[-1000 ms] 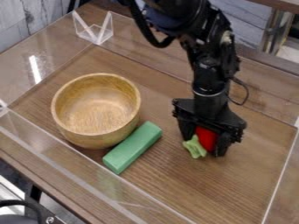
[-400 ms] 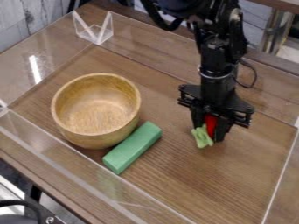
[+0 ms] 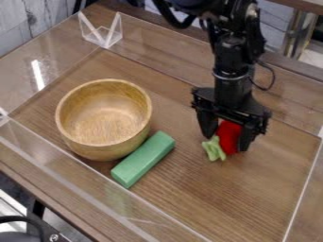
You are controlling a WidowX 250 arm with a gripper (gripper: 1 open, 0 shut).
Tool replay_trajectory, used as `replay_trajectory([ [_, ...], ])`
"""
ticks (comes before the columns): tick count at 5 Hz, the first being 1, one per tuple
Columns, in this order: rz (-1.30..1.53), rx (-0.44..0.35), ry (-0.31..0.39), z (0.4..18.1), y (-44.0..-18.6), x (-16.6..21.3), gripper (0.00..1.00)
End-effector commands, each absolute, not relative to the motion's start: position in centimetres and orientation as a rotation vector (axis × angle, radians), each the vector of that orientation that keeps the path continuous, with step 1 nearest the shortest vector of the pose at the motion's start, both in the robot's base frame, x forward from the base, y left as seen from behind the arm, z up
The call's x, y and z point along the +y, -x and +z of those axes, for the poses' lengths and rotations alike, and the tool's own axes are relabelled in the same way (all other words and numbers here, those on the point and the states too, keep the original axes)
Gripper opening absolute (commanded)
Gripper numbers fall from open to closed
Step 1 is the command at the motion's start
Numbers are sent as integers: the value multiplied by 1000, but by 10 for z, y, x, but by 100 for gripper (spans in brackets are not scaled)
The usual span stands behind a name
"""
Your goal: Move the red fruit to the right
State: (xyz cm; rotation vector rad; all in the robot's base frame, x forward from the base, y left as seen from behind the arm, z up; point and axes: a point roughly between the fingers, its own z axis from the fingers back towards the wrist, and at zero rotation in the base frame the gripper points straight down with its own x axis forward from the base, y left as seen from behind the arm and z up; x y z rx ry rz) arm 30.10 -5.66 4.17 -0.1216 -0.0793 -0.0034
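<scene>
The red fruit (image 3: 229,139) lies on the wooden table, its light-green leafy cap (image 3: 214,150) pointing to the lower left. My gripper (image 3: 229,135) points straight down over it and is open. One black finger (image 3: 202,127) stands to the left of the fruit and the other to its right, with the fruit on the table between them. The fingers hide the fruit's upper part. Whether they touch it I cannot tell.
A wooden bowl (image 3: 70,142) stands at the left. A flat green rectangular block (image 3: 143,158) lies between the bowl and the fruit. A clear plastic stand (image 3: 100,32) is at the back left. Clear low walls (image 3: 303,203) border the table.
The gripper stood open around the fruit, closed on it, and now stands open again. The fruit lies slightly further right and further back than a second ago.
</scene>
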Motion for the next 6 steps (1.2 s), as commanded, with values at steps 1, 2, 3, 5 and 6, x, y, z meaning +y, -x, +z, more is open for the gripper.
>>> replay_trajectory([
  [1, 45, -144, 106, 62, -313, -47, 100],
  [2, 94, -157, 87, 68, -316, -39, 100],
  [3, 21, -166, 87, 68, -314, -39, 100],
  [5, -22, -178, 82, 67, -310, -50, 100],
  [6, 5, -183, 76, 67, -308, -62, 100],
])
